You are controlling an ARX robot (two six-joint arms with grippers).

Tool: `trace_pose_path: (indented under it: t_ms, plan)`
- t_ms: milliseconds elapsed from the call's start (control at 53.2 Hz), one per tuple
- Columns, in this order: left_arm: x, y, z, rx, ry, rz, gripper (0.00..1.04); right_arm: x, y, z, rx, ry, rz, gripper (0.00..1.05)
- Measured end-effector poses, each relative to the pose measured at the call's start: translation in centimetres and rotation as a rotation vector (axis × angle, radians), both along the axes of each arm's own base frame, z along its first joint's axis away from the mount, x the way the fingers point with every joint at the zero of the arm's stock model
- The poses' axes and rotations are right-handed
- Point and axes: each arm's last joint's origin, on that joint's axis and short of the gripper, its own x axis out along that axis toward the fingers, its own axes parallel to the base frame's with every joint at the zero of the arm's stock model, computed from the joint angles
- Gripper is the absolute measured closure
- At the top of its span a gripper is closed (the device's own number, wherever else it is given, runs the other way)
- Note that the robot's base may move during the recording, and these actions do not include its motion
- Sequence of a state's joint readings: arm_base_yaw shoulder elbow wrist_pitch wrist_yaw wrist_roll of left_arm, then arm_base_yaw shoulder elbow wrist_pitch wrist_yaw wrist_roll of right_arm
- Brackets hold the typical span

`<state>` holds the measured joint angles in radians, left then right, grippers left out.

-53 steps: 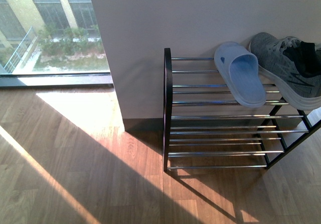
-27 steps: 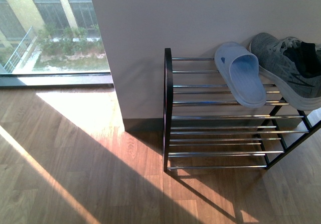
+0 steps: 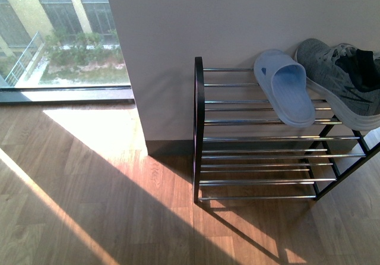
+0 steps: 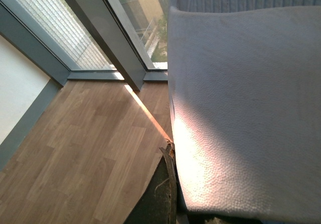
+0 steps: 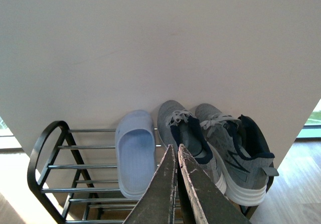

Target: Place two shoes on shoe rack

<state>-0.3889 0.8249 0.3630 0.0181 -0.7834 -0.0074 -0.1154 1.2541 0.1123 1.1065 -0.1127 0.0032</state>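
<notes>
The shoe rack (image 3: pixel 198 128) stands against the white wall, black frame with chrome bars; it also shows in the right wrist view (image 5: pixel 42 148). On its top tier lie one pale blue slide (image 3: pixel 285 87) (image 5: pixel 134 156) and the two grey sneakers (image 5: pixel 220 148), only one of them in the front view (image 3: pixel 341 81). My left gripper (image 4: pixel 173 184) is shut on the second pale blue slide (image 4: pixel 246 108), which fills its view above the wood floor. My right gripper (image 5: pixel 177 156) is shut and empty, raised in front of the rack. Neither arm shows in the front view.
A floor-to-ceiling window (image 3: pixel 59 33) with a dark frame is left of the wall. Wood floor (image 3: pixel 89 205) with sun patches lies in front of the rack. The rack's left top bars (image 3: pixel 228 95) and lower tiers carry nothing.
</notes>
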Motion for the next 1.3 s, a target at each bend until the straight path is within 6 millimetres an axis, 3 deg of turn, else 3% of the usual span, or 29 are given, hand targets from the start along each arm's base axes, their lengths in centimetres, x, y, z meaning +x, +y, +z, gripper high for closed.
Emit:
trace_pose_path:
  t_ms: [433, 1298]
  plan:
    - [0.0, 0.0, 0.0, 0.0, 0.0, 0.0, 1.03, -4.2, 1.8, 1.0, -0.004, -0.021, 0.0, 1.03]
    - [0.0, 0.0, 0.0, 0.0, 0.0, 0.0, 1.03, -7.4, 1.8, 2.0, -0.004, -0.054, 0.0, 1.03]
